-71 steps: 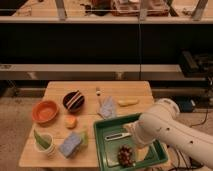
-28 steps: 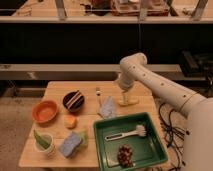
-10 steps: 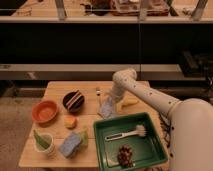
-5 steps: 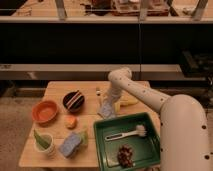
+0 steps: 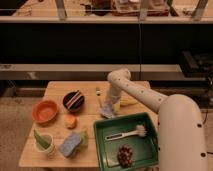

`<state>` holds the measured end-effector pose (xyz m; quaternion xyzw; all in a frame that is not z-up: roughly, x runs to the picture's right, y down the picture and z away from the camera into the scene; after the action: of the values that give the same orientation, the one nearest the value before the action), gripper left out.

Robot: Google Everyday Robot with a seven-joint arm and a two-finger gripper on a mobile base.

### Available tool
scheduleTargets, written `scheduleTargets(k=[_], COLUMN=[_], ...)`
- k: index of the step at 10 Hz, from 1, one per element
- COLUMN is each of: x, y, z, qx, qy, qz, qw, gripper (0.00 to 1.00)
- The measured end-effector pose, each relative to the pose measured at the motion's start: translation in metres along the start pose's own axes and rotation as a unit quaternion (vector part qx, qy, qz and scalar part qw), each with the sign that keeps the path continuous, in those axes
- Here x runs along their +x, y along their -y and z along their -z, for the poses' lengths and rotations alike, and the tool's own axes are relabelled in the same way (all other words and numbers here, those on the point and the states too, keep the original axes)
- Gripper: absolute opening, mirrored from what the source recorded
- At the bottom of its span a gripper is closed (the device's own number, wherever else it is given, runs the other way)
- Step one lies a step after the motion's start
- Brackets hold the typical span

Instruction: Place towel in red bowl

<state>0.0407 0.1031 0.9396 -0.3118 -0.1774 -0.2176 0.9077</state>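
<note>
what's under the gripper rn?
The gripper is down mid-table, over the towel. Only the towel's pale lower edge shows; the rest is covered by the gripper.

A pale wooden worktop (image 5: pixel 57 90) with a matt, faintly grained surface. Near its middle lies a thin, soft-looking blue-grey cloth towel (image 5: pixel 107 114), and the gripper (image 5: pixel 106 106) is down on it. The arm (image 5: pixel 145 97) has a smooth white shell, like slightly glossy plastic. The red bowl (image 5: pixel 45 111) looks smooth. The green tray (image 5: pixel 100 146) looks like hard plastic. A blue-and-green sponge (image 5: pixel 72 144) looks coarse and matt.
</note>
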Motion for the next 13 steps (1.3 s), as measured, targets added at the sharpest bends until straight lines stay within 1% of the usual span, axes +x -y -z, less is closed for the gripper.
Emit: scheduleTargets(k=[1,2,3,5,6,8,9,10,12,13], x=[0.000,0.000,0.000,0.001,0.000,-0.012,-0.019,-0.026,-0.038,-0.050], y=[-0.001,0.000,0.000,0.000,0.001,0.004,0.006,0.006,0.007,0.011], z=[0.000,0.003,0.003,0.003,0.005,0.029,0.045,0.063,0.093,0.112], qx=[-0.001,0.000,-0.001,-0.001,0.001,-0.001,0.005,0.014,0.048,0.070], qy=[0.000,-0.001,-0.002,-0.003,0.002,0.033,0.045,0.054,0.070,0.075], qz=[0.000,0.000,0.002,0.002,0.002,-0.001,0.000,0.000,0.000,0.002], qw=[1.0000,1.0000,1.0000,1.0000,1.0000,0.9995,0.9990,0.9984,0.9964,0.9947], gripper=[0.18,0.11,0.06,0.06,0.06,0.06,0.06,0.06,0.06,0.06])
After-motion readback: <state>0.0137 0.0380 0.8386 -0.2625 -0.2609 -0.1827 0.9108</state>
